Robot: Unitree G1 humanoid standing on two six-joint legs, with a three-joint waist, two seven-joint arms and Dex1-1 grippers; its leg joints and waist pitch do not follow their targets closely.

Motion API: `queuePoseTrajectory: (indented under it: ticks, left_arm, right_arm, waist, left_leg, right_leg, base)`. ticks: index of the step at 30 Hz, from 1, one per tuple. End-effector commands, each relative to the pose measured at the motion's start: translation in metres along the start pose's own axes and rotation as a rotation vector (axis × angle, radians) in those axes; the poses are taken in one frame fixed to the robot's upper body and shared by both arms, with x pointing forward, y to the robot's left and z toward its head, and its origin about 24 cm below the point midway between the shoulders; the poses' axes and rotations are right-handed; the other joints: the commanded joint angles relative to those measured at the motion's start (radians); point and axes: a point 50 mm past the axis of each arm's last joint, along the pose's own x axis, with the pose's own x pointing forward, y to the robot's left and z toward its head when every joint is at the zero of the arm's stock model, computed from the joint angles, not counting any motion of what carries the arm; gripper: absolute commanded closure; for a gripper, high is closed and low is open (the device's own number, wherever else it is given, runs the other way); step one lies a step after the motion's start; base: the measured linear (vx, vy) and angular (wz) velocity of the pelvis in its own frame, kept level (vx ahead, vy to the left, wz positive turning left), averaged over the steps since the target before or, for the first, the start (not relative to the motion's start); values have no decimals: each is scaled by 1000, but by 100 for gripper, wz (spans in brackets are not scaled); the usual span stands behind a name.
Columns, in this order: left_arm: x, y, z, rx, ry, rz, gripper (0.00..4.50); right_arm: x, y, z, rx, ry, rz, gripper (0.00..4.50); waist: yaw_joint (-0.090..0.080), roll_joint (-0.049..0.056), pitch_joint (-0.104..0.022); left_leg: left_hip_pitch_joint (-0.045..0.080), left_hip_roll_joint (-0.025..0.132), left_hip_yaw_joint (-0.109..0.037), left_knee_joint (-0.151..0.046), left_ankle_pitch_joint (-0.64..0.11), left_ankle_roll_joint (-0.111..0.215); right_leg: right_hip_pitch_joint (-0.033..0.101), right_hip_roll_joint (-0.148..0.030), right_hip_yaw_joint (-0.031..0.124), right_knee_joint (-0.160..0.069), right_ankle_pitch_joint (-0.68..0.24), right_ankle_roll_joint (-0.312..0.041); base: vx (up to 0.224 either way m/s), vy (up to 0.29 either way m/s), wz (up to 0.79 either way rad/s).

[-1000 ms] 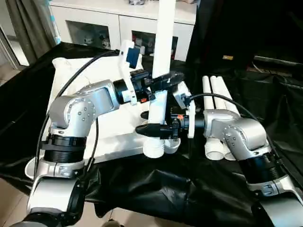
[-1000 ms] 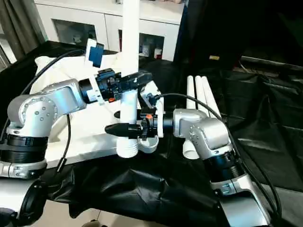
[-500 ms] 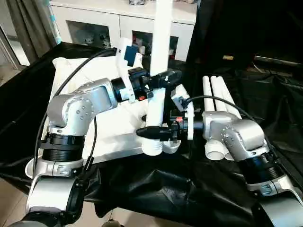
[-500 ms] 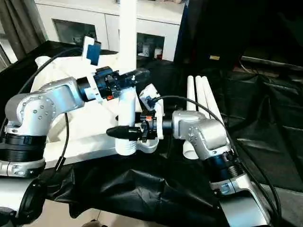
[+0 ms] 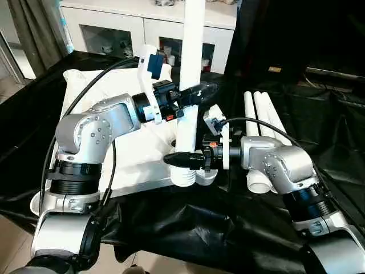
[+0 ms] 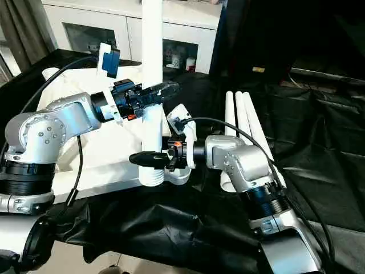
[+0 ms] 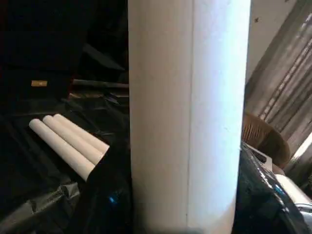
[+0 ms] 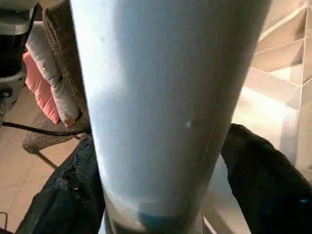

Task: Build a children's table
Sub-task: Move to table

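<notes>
The white plastic tabletop [image 5: 134,154] lies upside down on black cloth; my left gripper [image 5: 191,94] and right gripper [image 5: 185,159] both clamp one round white tapering leg [image 5: 190,80] upright at its near corner socket, three spare legs [image 5: 259,123] waiting beside

Children's table, white plastic, part-assembled. Tabletop [image 5: 134,154]: rectangular, lying flat on black cloth. Upright leg [image 5: 190,85]: round, tapering, standing almost vertical at the top's near right corner, wide threaded end down by the corner socket [image 5: 206,176] (whether it is seated there cannot be told). Three spare legs [image 5: 259,134]: lying side by side on the cloth, just right of the tabletop, touching one another.
</notes>
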Motion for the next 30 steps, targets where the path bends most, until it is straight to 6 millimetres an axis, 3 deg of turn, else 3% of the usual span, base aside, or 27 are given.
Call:
queuePoseTrajectory:
  ticks: [1, 8, 25, 30]
  left_arm:
    - [3, -6, 7, 27, -8, -27, 269]
    - [3, -5, 7, 27, -5, -27, 269]
    - [2, -5, 8, 29, 0, -32, 269]
    - [4, -2, 7, 72, 7, 16, 269]
  right_arm:
    - [-4, -3, 9, -25, -28, -23, 104]
    - [-3, -2, 12, -29, -42, -16, 104]
    - [-2, -4, 8, -16, -27, -33, 246]
    - [-2, -5, 7, -16, -28, -43, 258]
  waist:
    - [-1, 5, -82]
    - [-1, 7, -83]
    - [-1, 5, -82]
    - [-1, 5, -83]
  left_leg:
    - [5, 15, -1, -61, -101, -14]
    - [5, 15, -1, -60, -91, -11]
    - [4, 15, -1, -60, -94, -12]
    - [5, 15, -1, -60, -93, -11]
  right_leg:
    - [67, -70, 49, -67, -120, -173]
    - [67, -69, 49, -64, -94, -180]
    - [67, -70, 50, -65, -101, -178]
    - [67, -70, 50, -65, -99, -178]
  base:
    - [0, 0, 0]
    - [0, 0, 0]
    - [0, 0, 0]
    - [0, 0, 0]
